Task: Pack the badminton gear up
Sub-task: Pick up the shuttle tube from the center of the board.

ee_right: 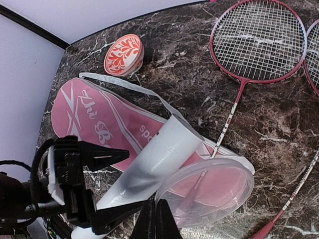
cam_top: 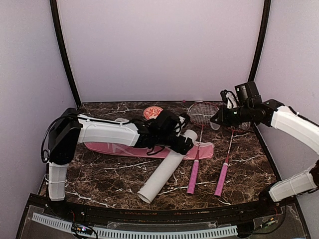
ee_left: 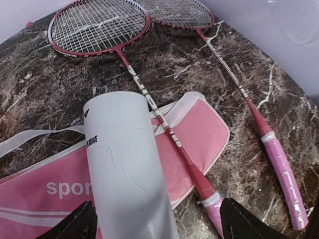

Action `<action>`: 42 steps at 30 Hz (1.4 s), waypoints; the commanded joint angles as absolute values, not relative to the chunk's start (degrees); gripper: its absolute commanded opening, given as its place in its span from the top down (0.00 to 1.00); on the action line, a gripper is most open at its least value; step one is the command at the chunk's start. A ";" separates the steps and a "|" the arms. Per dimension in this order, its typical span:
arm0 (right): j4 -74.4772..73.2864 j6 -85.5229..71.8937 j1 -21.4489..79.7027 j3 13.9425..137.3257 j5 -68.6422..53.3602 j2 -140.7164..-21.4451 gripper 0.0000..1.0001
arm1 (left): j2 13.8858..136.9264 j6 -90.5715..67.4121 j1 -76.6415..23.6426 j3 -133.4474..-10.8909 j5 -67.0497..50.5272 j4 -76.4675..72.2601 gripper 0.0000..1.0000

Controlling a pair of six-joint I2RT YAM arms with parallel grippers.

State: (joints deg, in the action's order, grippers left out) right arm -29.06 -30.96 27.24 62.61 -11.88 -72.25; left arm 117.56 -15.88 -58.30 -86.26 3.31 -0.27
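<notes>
The long white tube (cam_top: 164, 172) lies slanted across the pink racket cover (cam_top: 114, 148). My left gripper (cam_top: 177, 142) is open, its fingers straddling the tube's far end (ee_left: 124, 164) without closing on it. My right gripper (cam_top: 218, 119) hovers above the racket heads, shut on the rim of a clear round lid (ee_right: 207, 191). Two red-framed rackets (cam_top: 202, 113) (cam_top: 230, 144) lie to the right, pink handles (cam_top: 193, 177) pointing toward me; one shaft crosses the cover's end (ee_left: 199, 124). No shuttlecocks are in view.
A small red-and-white patterned bowl (cam_top: 153, 112) sits behind the cover near the back wall; it also shows in the right wrist view (ee_right: 123, 54). The cover's white strap (ee_right: 129, 87) loops beside the tube. Walls close the table on three sides.
</notes>
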 commanded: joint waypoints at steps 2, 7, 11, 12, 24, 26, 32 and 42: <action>-24.22 -27.80 24.69 58.43 -19.33 -69.53 1.00 | 125.64 -14.99 -58.45 -98.83 7.59 13.11 0.10; -21.19 -28.57 24.35 55.26 -22.25 -68.59 1.00 | 134.28 -13.63 -58.36 -110.93 10.72 21.19 0.08; -20.58 -28.49 24.18 54.41 -22.65 -68.12 1.00 | 136.68 -13.49 -58.45 -113.72 9.83 22.51 0.09; -20.79 -28.29 24.17 54.33 -22.72 -68.04 1.00 | 136.95 -13.31 -58.40 -113.94 9.66 22.70 0.09; -20.85 -28.03 23.82 51.15 -24.36 -64.67 1.00 | 136.21 -7.27 -58.40 -112.53 1.41 25.60 0.24; -21.34 -27.99 23.82 50.98 -25.11 -63.84 1.00 | 133.56 -4.86 -58.45 -109.28 -1.39 24.01 0.27; -21.82 -27.96 23.74 49.85 -28.16 -62.39 1.00 | 124.78 5.47 -58.36 -98.56 -10.63 20.29 0.28; -15.89 -29.75 23.73 42.35 -40.34 -63.36 1.00 | 107.30 17.87 -57.83 -73.67 -22.95 10.37 0.30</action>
State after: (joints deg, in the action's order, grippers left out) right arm -20.67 -29.02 23.99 45.65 -32.51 -62.81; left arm 115.66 11.75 -58.02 -80.66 -16.32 16.40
